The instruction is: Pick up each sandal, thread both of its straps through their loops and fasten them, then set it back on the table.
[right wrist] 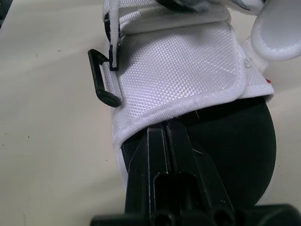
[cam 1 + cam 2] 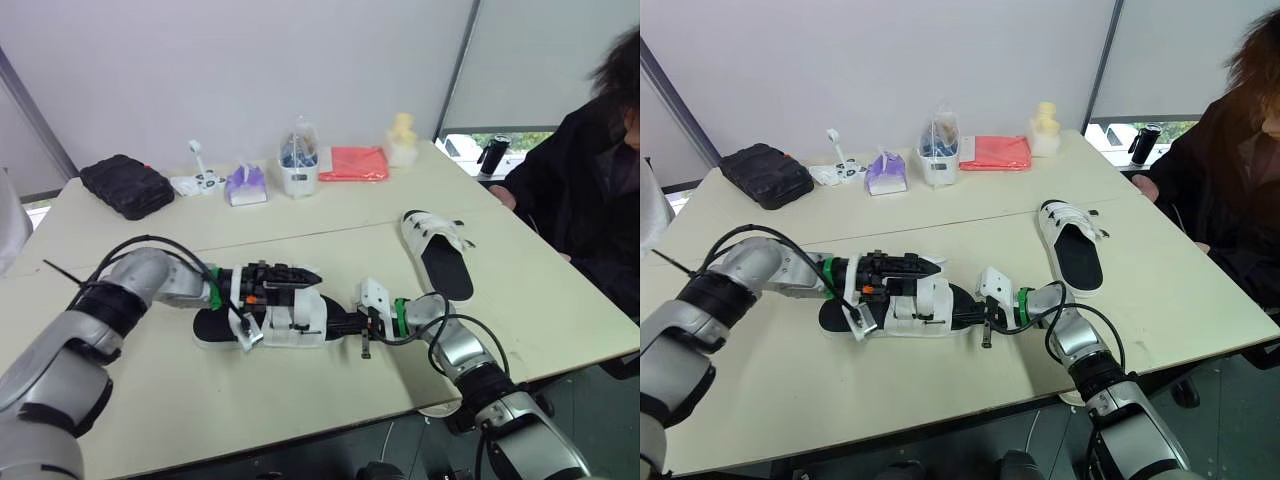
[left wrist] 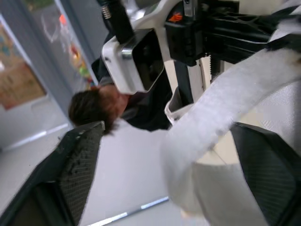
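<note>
**Threading step in hand on the near sandal**

At the left: left end effector [image 2: 293,273] poised over the near sandal [image 2: 270,328]. Released, fingers [image 3: 77,169] spread wide, with a white strap [image 3: 225,99] running loose between them and nothing pinched. Sandal itself flat on the desk [image 2: 250,400], sole down, close to the front edge.

Moving right: right end effector [image 1: 164,129] clenched, tips butted against the edge of the sandal's broad white flap [image 1: 178,66] above the black sole. Cannot tell whether anything is caught between the tips. Just beside that flap, a black plastic loop [image 1: 101,77], apparently empty.

Further right: second sandal [image 2: 437,252] lying on the desk, one end close beside the right arm.

Judged to be early in the task: strap of the first sandal not yet through its loop, nothing fastened. Next move calls for closing on the free strap end, steering it to the loop and feeding it through while the right side steadies the sole. Likely fiddly, with a limp strap and a narrow loop.

No brand, label or writing legible.
</note>
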